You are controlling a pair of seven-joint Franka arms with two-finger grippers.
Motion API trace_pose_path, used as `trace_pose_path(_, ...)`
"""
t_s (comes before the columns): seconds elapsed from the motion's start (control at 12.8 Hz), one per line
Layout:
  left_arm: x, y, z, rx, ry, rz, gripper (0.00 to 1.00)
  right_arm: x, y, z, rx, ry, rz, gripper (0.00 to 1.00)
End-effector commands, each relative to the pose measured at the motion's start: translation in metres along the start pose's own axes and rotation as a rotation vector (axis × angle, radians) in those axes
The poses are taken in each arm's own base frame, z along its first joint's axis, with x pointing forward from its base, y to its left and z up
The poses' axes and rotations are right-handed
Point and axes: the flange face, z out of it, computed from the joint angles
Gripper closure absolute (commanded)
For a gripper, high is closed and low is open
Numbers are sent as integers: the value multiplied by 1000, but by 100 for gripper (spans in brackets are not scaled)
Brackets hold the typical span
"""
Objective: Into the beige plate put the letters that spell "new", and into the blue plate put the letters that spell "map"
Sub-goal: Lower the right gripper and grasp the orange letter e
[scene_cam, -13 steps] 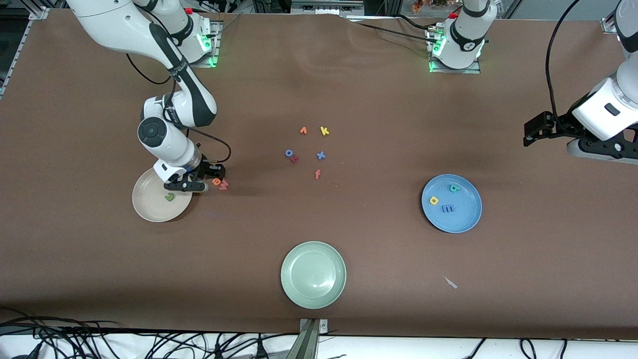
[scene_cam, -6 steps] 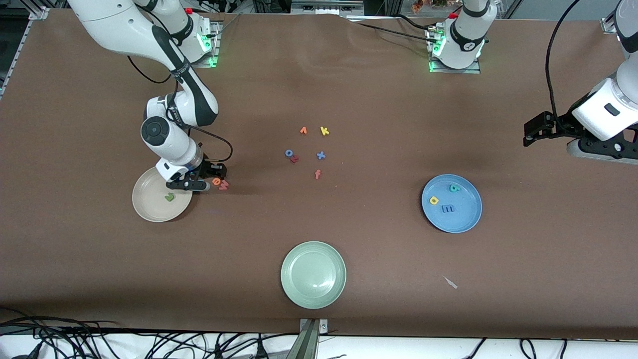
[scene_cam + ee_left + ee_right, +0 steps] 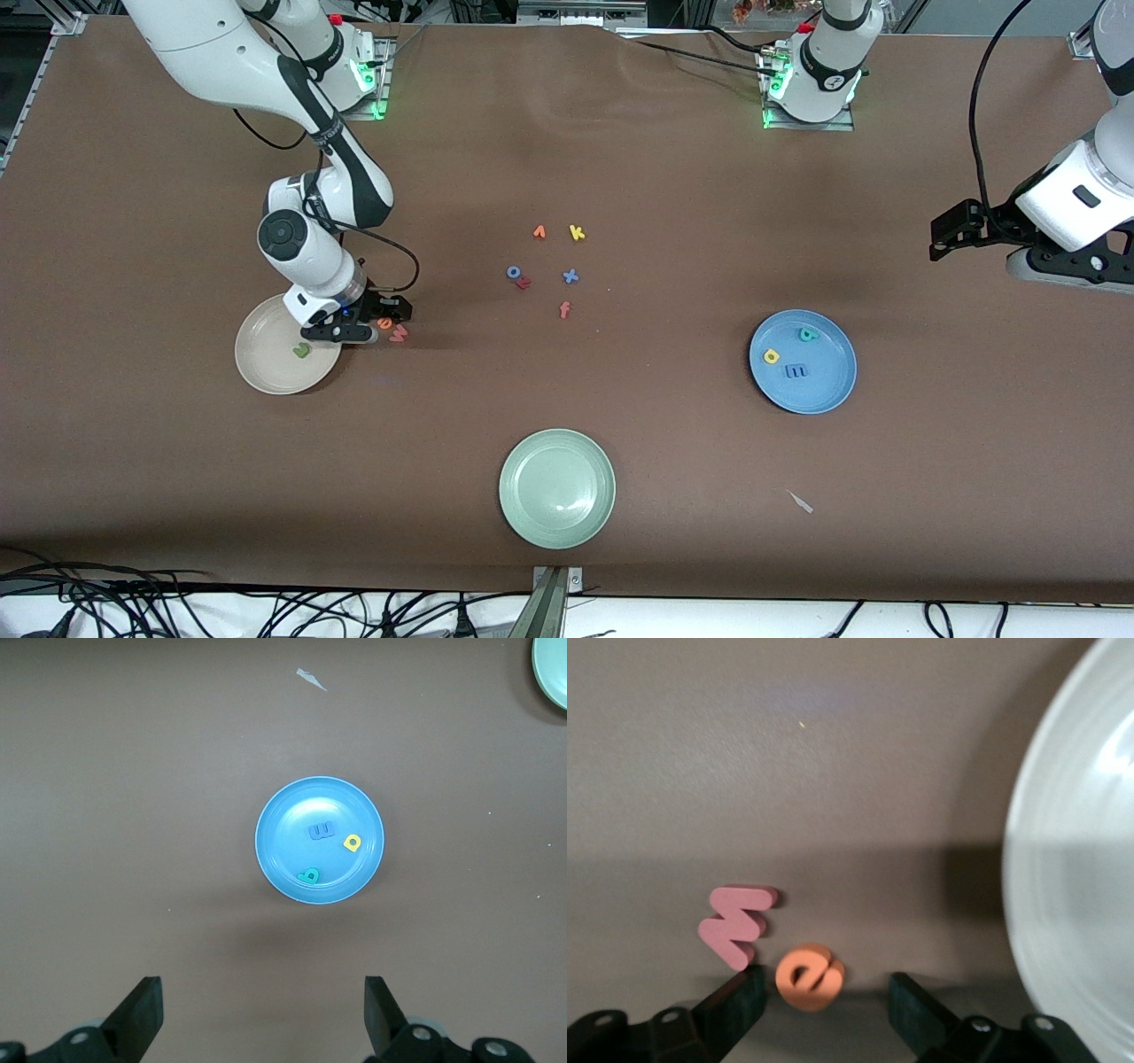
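Observation:
The beige plate (image 3: 266,368) (image 3: 1072,904) holds a green n (image 3: 302,351). Beside it, toward the table's middle, an orange e (image 3: 384,323) (image 3: 809,975) and a red w (image 3: 399,333) (image 3: 738,923) lie on the cloth. My right gripper (image 3: 379,321) (image 3: 828,988) is low and open, and the e lies between its fingertips, close to one finger. The blue plate (image 3: 828,390) (image 3: 292,815) holds a blue m (image 3: 796,371) (image 3: 323,830), a yellow a (image 3: 771,356) (image 3: 352,842) and a teal p (image 3: 807,334) (image 3: 309,875). My left gripper (image 3: 939,241) (image 3: 263,992) waits open above the left arm's end of the table.
A pale green plate (image 3: 556,487) (image 3: 554,673) sits near the front edge. Loose letters lie mid-table: orange v (image 3: 539,232), yellow k (image 3: 577,233), blue o (image 3: 513,272), red z (image 3: 524,283), blue x (image 3: 570,276), pink f (image 3: 564,309). A white scrap (image 3: 800,501) lies nearer the camera than the blue plate.
My right gripper has slid away from the beige plate toward the e and w, so the e now lies between its fingers. The letters and the left arm have not moved.

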Motion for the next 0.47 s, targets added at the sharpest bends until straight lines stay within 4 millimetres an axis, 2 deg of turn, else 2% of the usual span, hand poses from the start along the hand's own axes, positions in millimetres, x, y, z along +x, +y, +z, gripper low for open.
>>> trace_pose_path(0.0, 3, 0, -3, -15, -3, -4, 0, 9, -6, 13, 5, 15, -15, 31)
trace_pose_path(0.39, 3, 0, -5, -14, -1, -4, 0, -4, -4, -9, -4, -6, -18, 33)
